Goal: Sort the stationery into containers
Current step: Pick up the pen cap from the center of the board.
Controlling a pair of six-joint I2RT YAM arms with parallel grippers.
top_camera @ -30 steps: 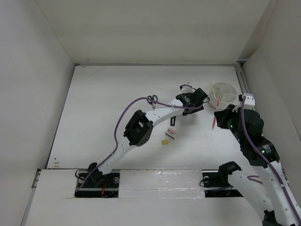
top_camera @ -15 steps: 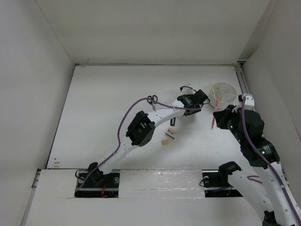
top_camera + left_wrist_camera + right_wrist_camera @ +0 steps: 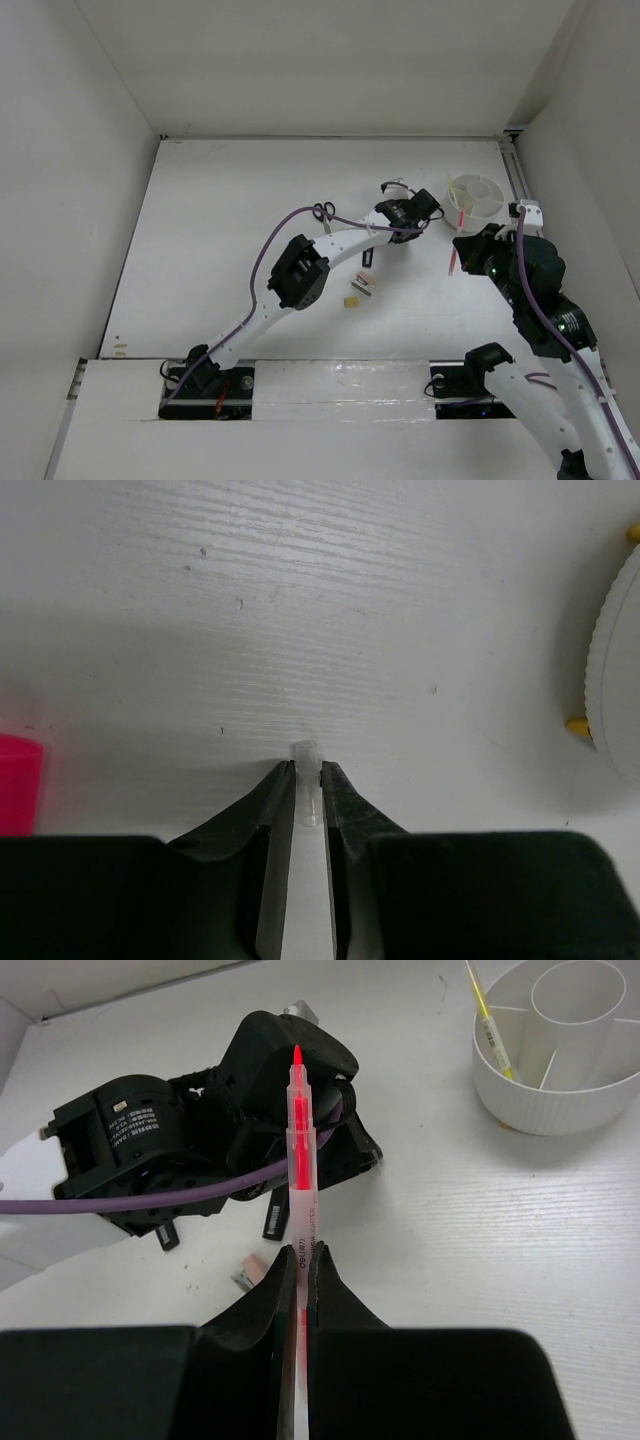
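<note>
My right gripper is shut on a pink highlighter whose tip points away from me; in the top view the gripper is below and left of the cup. The round white cup with dividers holds a pale yellow pencil. My left gripper is shut on a small clear cap-like piece just above the table, left of the cup; in the top view it is near the cup's left side. The scissors lie behind the left arm.
A tan eraser and a grey-pink block lie under the left forearm, with a short black item nearby. A pink object shows at the left wrist view's edge. The left arm's wrist sits just ahead of the right gripper.
The left arm's elbow has shifted slightly, and the left gripper has come down a little and closed on the small clear piece, while the right gripper keeps its hold in nearly the same place.
</note>
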